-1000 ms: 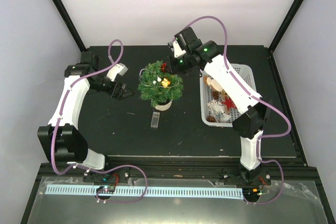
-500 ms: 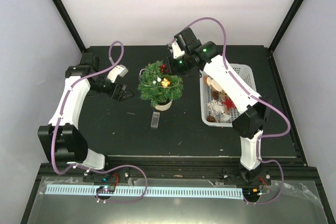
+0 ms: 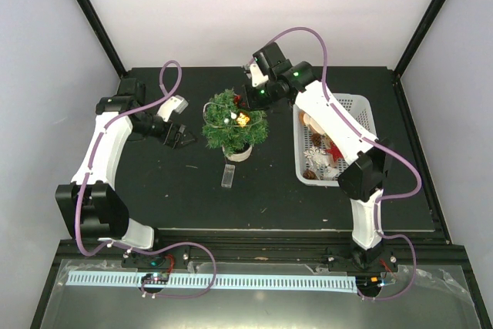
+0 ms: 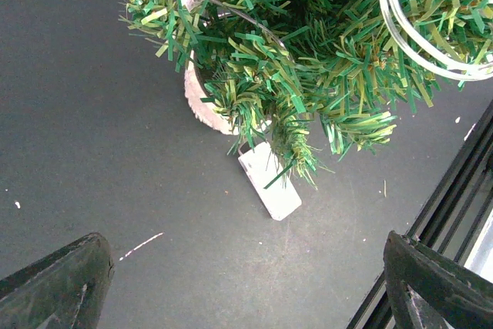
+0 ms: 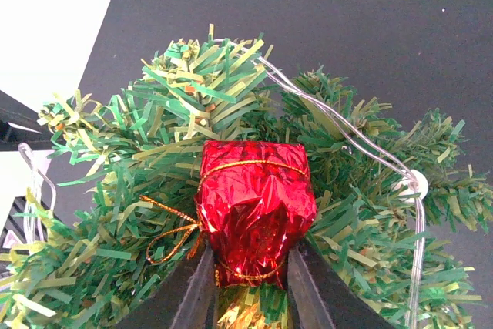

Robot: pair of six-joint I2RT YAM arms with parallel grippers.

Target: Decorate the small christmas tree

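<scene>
The small christmas tree (image 3: 234, 122) stands mid-table on a beige base, with a wire of lights and a gold ornament on it. My right gripper (image 3: 245, 99) is at the tree's far side, shut on a red foil gift-box ornament (image 5: 254, 207) with a gold string, pressed against the branches (image 5: 154, 190). My left gripper (image 3: 183, 138) is open and empty, just left of the tree. In the left wrist view the tree (image 4: 323, 59) and its base (image 4: 202, 105) show ahead of the wide-apart fingers (image 4: 54, 287).
A white basket (image 3: 331, 144) with several loose ornaments stands right of the tree. A small white battery box (image 3: 227, 176) lies on the black table in front of the tree; it also shows in the left wrist view (image 4: 269, 180).
My right gripper has barely moved, still at the tree's back with the red ornament. The left arm has barely moved.
</scene>
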